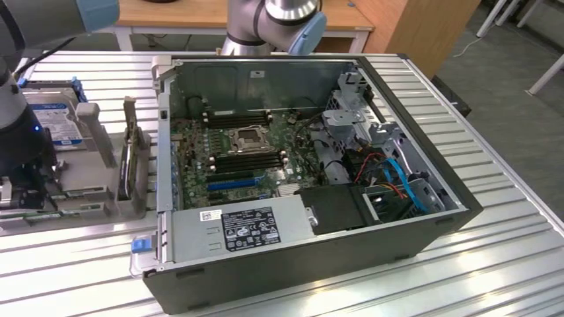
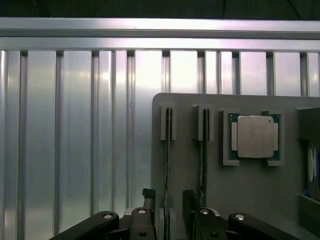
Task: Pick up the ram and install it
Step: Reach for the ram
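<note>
Grey holder slots kept the ram standing on edge, and in the wrist view we saw it as a thin dark line. The gripper sat low over that stick with its jaws parted. One of its fingers was on each side, with a gap showing next to the stick, so nothing was clamped. A second stick stood in the neighbouring slot, just beside the first. A square silver processor chip lay flat in its own recess further along the holder. The holder rested on a slatted metal table. In the exterior view we found the arm at the exterior view's left. It was well apart from the open computer case, where the motherboard lay exposed with its black slots near the socket.
</note>
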`<control>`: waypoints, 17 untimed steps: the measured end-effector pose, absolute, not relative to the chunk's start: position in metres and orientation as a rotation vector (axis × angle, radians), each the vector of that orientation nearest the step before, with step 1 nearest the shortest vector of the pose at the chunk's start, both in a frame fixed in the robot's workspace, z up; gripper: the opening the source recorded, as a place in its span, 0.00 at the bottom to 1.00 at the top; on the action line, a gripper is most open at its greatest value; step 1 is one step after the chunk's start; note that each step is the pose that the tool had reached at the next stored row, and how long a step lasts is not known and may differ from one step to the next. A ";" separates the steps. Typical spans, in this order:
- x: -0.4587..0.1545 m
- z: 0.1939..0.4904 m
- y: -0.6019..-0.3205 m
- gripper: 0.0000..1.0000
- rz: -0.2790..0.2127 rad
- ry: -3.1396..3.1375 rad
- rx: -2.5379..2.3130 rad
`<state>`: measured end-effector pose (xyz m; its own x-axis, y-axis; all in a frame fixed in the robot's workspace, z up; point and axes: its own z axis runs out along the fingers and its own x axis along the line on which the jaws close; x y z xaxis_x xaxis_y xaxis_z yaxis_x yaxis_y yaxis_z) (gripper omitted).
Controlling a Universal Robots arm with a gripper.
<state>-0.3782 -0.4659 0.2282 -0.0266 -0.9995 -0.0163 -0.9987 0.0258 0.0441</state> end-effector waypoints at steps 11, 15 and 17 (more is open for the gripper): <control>-0.380 0.208 -0.466 0.35 -0.067 -2.236 2.178; -0.381 0.201 -0.466 0.35 -0.067 -2.236 2.178; -0.381 0.197 -0.466 0.35 -0.067 -2.236 2.178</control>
